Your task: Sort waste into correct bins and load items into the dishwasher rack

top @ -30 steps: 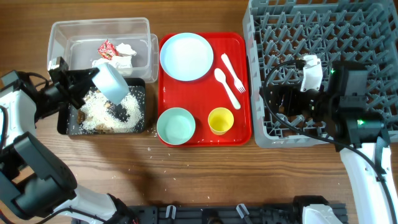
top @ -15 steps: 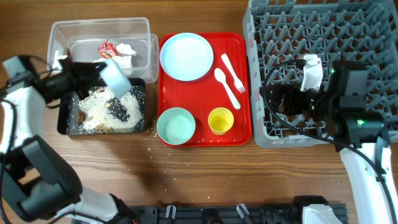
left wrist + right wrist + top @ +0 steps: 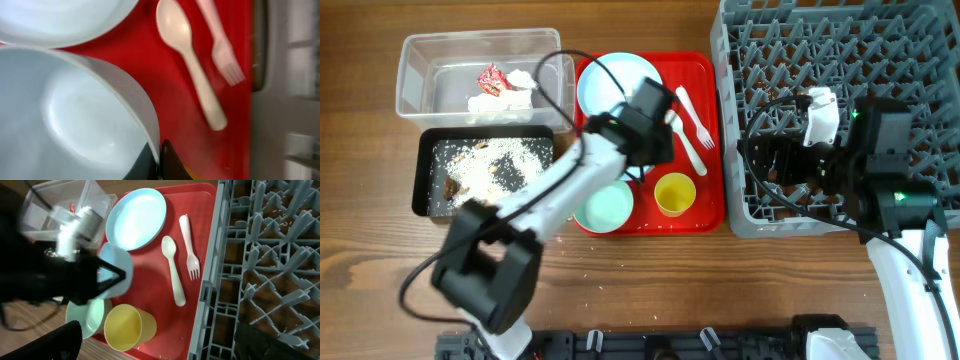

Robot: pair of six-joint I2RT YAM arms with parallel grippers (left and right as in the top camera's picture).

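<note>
**Left gripper carries a bowl by its rim over the red tray**

The left gripper (image 3: pixel 159 159) is closed narrow on the rim of a pale blue-green bowl (image 3: pixel 75 115), with one finger inside the wall and one outside. The bowl's inside looks clean and glossy. I judge it to be light, stiff plastic. It should not crush or break, but it is smooth enough to swivel or slip in a two-point pinch. The rim is the only practical place to hold it. A bite deep enough to reach the wall below the lip would resist twisting better than a hold on the edge alone. The pictures do not show whether the bowl touches the red tray (image 3: pixel 705 215) or hangs above it.

Just beyond the bowl from the gripper lies the plate (image 3: pixel 60 20). To the side are the spoon (image 3: pixel 187 62) and fork (image 3: pixel 220 47), and past them is the rack (image 3: pixel 840 60). The second bowl (image 3: pixel 90 317) sits back along the arm, and the yellow cup (image 3: pixel 131 325) sits to the near right of the gripper.

The left arm (image 3: pixel 545 190) is stretched far out on a diagonal across the bench, with its wrist over the middle of the tray. At that reach, steadiness is likely poor. The right gripper (image 3: pixel 765 165) hangs over the rack's near corner, wide apart and empty, facing the tray.
</note>
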